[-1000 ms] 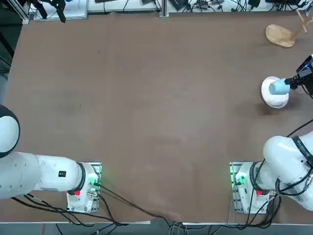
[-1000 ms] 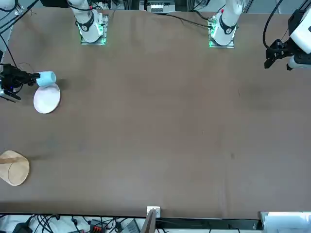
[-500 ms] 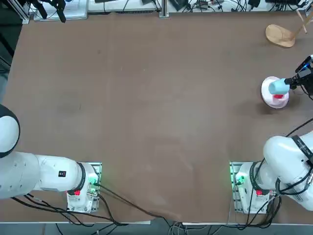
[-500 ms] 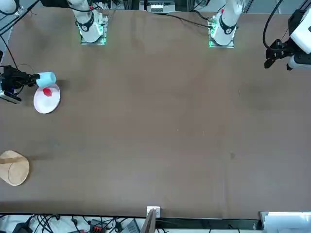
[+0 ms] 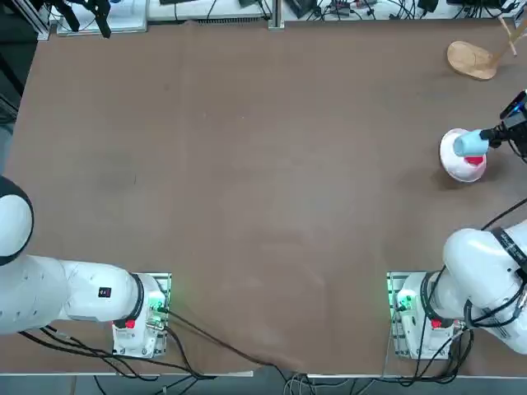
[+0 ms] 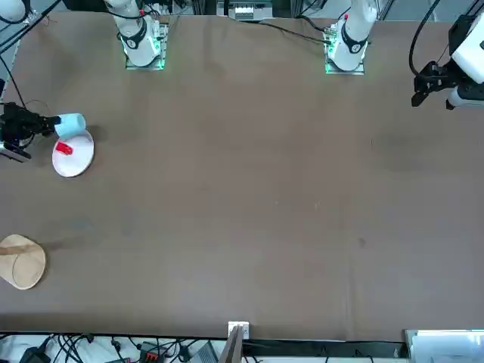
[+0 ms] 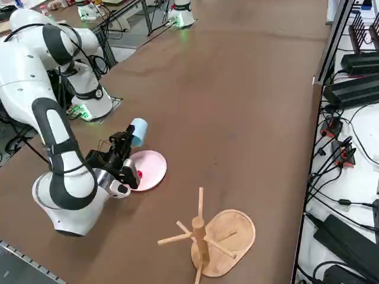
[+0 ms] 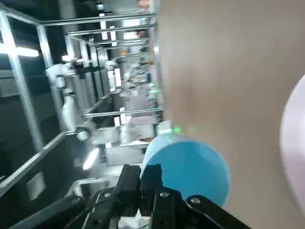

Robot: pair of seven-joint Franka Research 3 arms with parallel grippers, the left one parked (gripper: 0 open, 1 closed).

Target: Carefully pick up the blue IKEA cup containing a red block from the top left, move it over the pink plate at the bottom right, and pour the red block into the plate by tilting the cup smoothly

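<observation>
The blue IKEA cup point(image 5: 470, 146) hangs tipped on its side over the far edge of the pink plate point(image 5: 458, 169), at the table's right edge. My right gripper point(image 5: 489, 136) is shut on the cup's rim end, reaching in from the right. The red block point(image 5: 473, 160) lies on the plate just below the cup. From across the table, the cup point(image 6: 71, 124) hovers beside the plate point(image 6: 79, 159) with the block point(image 6: 63, 149) on it. Seen from the side, the gripper point(image 7: 126, 140) holds the cup point(image 7: 139, 130) above the plate point(image 7: 153, 166). The wrist view shows the cup point(image 8: 190, 166) close ahead.
A tan wooden oval base with a peg stand point(image 5: 472, 59) sits at the far right corner, beyond the plate, also seen as the stand point(image 7: 208, 235). Cables and black devices point(image 7: 355, 89) line the table's far edge. Brown tabletop point(image 5: 247, 164) stretches bare to the left.
The red block dropped out of the tipped cup onto the plate, then slid a little toward the gripper's side. The cup and gripper barely shifted.
</observation>
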